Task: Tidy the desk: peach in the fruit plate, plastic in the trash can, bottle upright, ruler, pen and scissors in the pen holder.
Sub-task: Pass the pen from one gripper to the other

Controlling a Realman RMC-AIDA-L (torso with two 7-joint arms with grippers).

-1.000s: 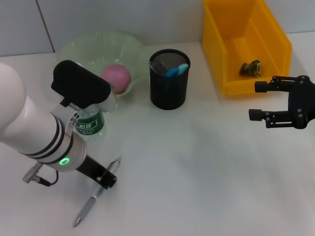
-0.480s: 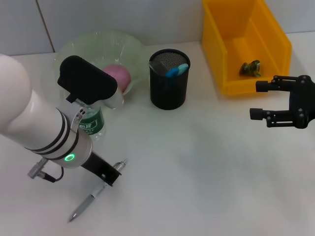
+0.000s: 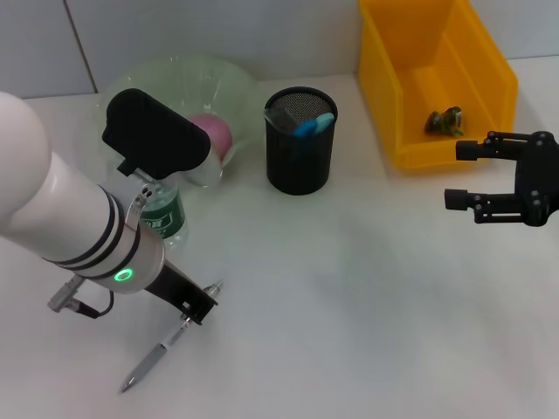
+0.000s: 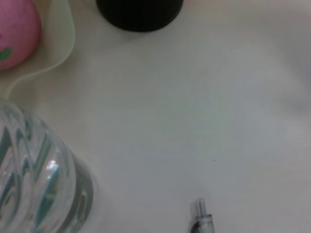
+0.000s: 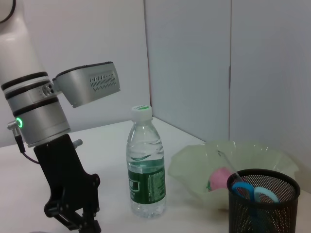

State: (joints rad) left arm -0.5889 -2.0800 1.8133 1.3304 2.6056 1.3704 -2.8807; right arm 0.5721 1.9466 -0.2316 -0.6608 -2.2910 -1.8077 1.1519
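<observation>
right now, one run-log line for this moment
left gripper: at pen | bottle: upright | peach: in plate | right gripper: open, idle

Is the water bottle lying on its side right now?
No, the right wrist view shows the water bottle standing upright on the table, white cap on top, beside the fruit plate.

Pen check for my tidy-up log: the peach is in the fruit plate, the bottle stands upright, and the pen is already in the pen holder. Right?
Not quite. The pen lies on the desk near the left gripper, not in the pen holder; the head view shows it. The peach is in the fruit plate, and the bottle stands upright.
</observation>
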